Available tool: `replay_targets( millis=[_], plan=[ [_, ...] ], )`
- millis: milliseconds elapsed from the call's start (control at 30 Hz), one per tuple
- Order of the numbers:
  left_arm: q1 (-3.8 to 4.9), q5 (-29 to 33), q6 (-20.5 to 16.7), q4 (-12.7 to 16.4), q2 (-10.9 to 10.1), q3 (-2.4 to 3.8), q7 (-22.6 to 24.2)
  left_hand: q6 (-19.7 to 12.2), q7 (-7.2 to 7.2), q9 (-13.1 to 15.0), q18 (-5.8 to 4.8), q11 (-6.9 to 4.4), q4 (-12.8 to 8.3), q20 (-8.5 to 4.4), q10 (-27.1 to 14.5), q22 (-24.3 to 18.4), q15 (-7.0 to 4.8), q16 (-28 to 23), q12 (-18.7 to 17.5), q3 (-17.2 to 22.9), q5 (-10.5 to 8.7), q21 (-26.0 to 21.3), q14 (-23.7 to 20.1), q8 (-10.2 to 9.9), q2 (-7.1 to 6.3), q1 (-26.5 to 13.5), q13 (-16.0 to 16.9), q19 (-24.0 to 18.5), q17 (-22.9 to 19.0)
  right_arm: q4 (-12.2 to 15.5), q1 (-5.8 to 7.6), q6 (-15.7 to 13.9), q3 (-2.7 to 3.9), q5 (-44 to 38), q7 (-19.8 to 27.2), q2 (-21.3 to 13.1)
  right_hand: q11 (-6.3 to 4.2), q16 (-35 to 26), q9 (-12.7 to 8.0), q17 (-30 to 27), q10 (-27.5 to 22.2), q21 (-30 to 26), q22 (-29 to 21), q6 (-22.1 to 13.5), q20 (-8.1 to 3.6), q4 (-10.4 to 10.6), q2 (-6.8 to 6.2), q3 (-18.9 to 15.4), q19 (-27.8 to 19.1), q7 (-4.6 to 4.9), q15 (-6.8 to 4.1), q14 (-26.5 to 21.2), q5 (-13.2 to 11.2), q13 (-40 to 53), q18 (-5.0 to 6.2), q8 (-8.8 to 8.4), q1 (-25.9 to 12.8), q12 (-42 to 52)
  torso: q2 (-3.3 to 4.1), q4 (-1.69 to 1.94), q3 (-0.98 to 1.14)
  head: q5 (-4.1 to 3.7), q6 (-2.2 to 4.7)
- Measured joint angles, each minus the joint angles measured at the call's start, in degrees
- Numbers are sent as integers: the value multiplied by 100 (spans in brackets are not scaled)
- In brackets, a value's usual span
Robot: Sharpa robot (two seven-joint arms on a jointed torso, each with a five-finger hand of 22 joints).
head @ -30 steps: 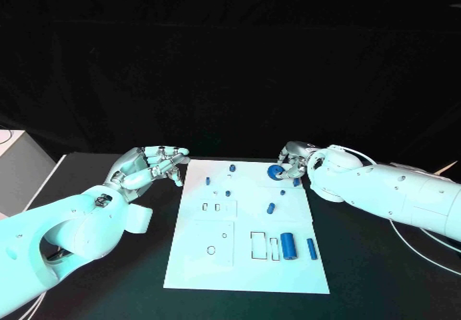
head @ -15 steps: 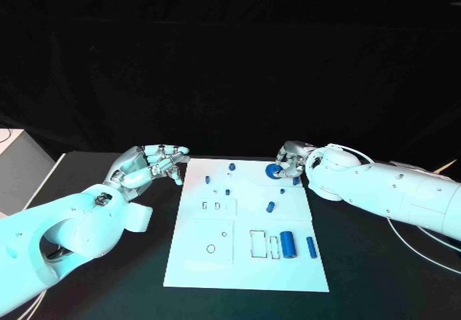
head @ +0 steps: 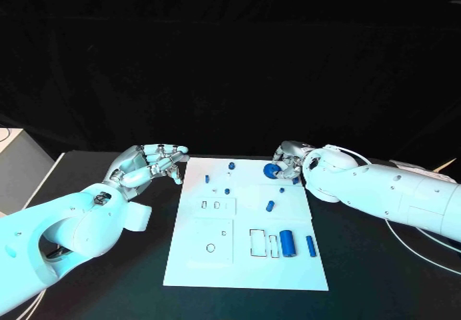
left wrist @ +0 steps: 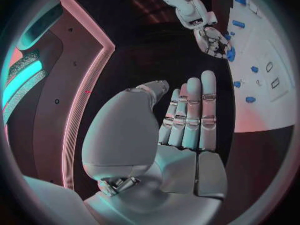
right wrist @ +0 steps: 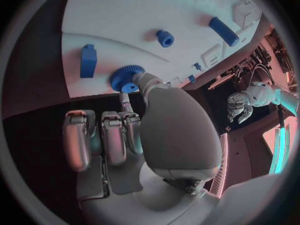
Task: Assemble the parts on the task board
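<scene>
The white task board [head: 206, 267] lies in the middle of the black table. At its far right corner my right hand [head: 291, 162] pinches a blue gear [head: 273, 171] between thumb and a finger; the right wrist view shows the gear [right wrist: 127, 78] at the thumb tip, low over the board [right wrist: 119, 20]. I cannot tell whether the gear touches the board. My left hand [head: 152, 165] hovers beside the far left corner, fingers straight and holding nothing, as the left wrist view shows of this hand [left wrist: 184, 117].
A thick blue cylinder [head: 286, 241] and a thinner one [head: 310, 245] lie near the board's right edge beside rectangular slots [head: 258, 243]. Small blue pegs [head: 270, 207] stand further back. A blue block [right wrist: 89, 60] sits close to the gear.
My right hand with the gear has edged slightly to the left. The left hand has stayed put.
</scene>
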Motion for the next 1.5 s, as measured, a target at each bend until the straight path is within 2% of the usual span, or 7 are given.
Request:
replay_targets(
  millis=[233, 400, 567, 800, 1100, 1400, 1500],
  plan=[
    [0, 0, 4, -2, 1, 0, -2, 0, 0, 0, 0, 0, 0, 0, 0, 0, 0, 0, 0, 0, 0, 0, 0, 0, 0, 0, 0, 0, 0, 390, -4, -410, 1, -275, -41, -89, -9, 0, 0, 0, 9, 0, 0, 0, -10, -134, -125, 308, 11, 0, -8, -8, 132, 5, 1, 0, -94, 0, -2, 3, 3, 8, 14],
    [0, -1, 7, -4, -2, 0, -3, 0, 0, 2, 0, 0, 0, -13, 0, 5, 0, 13, 0, 0, 0, 24, 0, 0, 0, 0, -1, -13, 0, 733, -4, -708, 4, -448, -82, -111, -9, 0, 0, 0, 9, 0, -1, 1, -10, -136, -163, 339, 11, 0, -39, 2, 93, 4, 1, 1, -136, 0, -3, 1, 3, 10, 29],
    [0, -1, 11, -5, -1, 0, -5, 0, 0, 11, -1, 0, -31, -21, 0, 29, 0, 24, 0, 32, 0, 39, 0, 0, 31, 31, -1, -21, 0, 885, -3, -898, 6, -592, -162, -11, -9, 0, 0, -1, 9, 21, -1, 25, -51, -151, -198, 356, 11, -1, -39, 1, 81, 4, 2, 7, -205, 0, -4, 3, -2, 6, 36],
    [-1, -2, 20, -31, 31, 0, -7, 0, 0, 10, 0, 0, -48, -5, 0, 40, 0, 24, 0, 48, 0, 65, 0, 0, 31, 31, -1, -37, 0, 849, -34, -960, 5, -749, -303, 351, -9, 0, 1, -1, 9, 21, -1, 55, -51, -151, -208, 357, 11, -15, -39, 1, 25, 3, 2, 8, -319, 0, -2, 8, -12, 1, 43],
    [-1, -2, 31, -43, 56, 0, -10, 0, 0, 15, -1, 0, -47, -17, 0, 47, 1, 24, 0, 48, 0, 88, 1, 0, 31, 31, -1, -48, 0, 592, -154, -959, -9, -935, -486, 687, -9, 0, 3, -1, 9, 21, -2, 99, -51, -174, -244, 380, 11, -15, -38, 1, -8, 3, 2, 9, -356, 0, 7, 18, -12, -3, 37],
    [-1, -3, 37, -46, 67, 0, -12, 0, 0, 14, -1, 0, -47, -26, 0, 49, 1, 23, 0, 48, 0, 88, 1, 0, 31, 31, -2, -57, -1, 438, -202, -951, -10, -1022, -561, 852, -9, 0, 4, -1, 9, 21, -3, 118, -51, -174, -275, 380, 11, -17, -38, 1, -41, 2, 3, 10, -387, -1, 7, 16, -12, 48, 11],
    [-1, -4, 41, -49, 70, 0, -17, 0, 0, 14, -1, 0, -49, -27, 0, 50, 1, 23, 0, 50, 0, 88, 1, 0, 31, 31, 1, -56, -1, 415, -206, -952, -10, -1031, -569, 899, -8, 0, 4, -1, 9, 21, -3, 120, -51, -174, -283, 379, 11, -19, -38, 1, -42, 2, 3, 96, -394, -1, 6, 12, -8, 64, 10]
  ],
)
